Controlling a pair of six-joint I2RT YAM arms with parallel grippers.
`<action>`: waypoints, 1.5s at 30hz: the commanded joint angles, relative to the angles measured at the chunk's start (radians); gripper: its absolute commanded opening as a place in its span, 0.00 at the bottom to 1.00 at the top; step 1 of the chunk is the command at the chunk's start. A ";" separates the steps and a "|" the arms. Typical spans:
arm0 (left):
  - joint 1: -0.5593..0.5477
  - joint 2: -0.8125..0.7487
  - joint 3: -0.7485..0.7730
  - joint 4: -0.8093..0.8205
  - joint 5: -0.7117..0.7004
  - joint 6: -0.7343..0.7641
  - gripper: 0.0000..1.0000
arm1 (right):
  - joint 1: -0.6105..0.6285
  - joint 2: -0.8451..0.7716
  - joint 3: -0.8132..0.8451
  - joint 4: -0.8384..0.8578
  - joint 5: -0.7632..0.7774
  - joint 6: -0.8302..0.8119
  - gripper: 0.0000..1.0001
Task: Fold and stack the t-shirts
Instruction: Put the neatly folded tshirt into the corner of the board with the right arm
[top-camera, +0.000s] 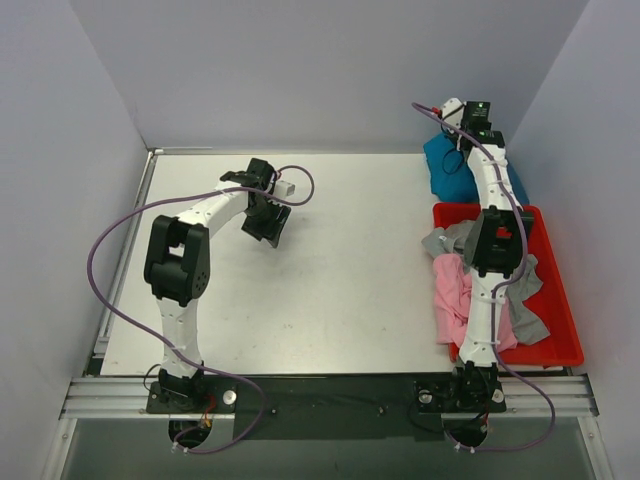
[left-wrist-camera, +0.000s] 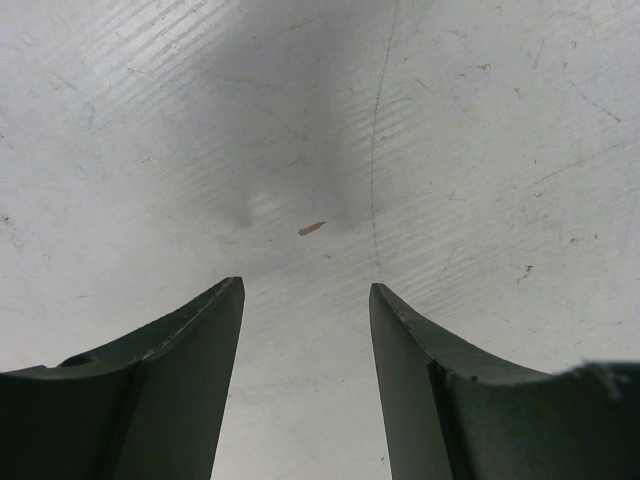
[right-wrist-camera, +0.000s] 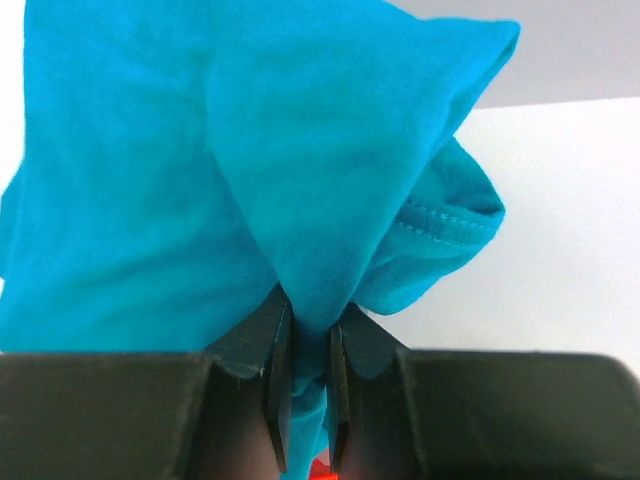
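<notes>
The right gripper (right-wrist-camera: 305, 315) is pinching a fold of 1 teal t-shirt (right-wrist-camera: 200, 150). Its 2 fingers are standing narrow, with only the thickness of the cloth between them, and the shirt is bunching up and draping over the fingertips in the right wrist view. In the top view this shirt is hanging in a crumpled mass just beyond the far edge of the red tray (top-camera: 560, 345), partly hidden by the right arm; whether its lower end is touching the table (top-camera: 340, 300) cannot be told. The pink t-shirt (top-camera: 452, 295) is lying crumpled over the tray's left rim and spilling partly onto the table. The grey t-shirt (top-camera: 440, 240) is lying crumpled at the tray's far left corner, touching the pink one, and more grey cloth is showing inside the tray toward its near end, with the right arm crossing above both. The left gripper (left-wrist-camera: 305, 290) is hovering well to the left of the tray over bare table, its fingers spread wide and holding nothing. 1 small tan fleck (left-wrist-camera: 311, 228) is lying on the surface just ahead of those fingertips.
</notes>
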 joint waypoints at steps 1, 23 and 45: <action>0.002 0.013 0.050 -0.016 -0.024 0.023 0.63 | 0.006 -0.117 0.065 -0.015 -0.042 -0.035 0.00; 0.006 0.012 0.059 -0.038 -0.036 0.053 0.64 | -0.109 -0.078 -0.073 0.187 -0.043 -0.169 0.11; 0.013 -0.105 0.062 -0.073 -0.019 0.167 0.64 | 0.008 -0.367 -0.370 0.373 0.178 0.179 0.85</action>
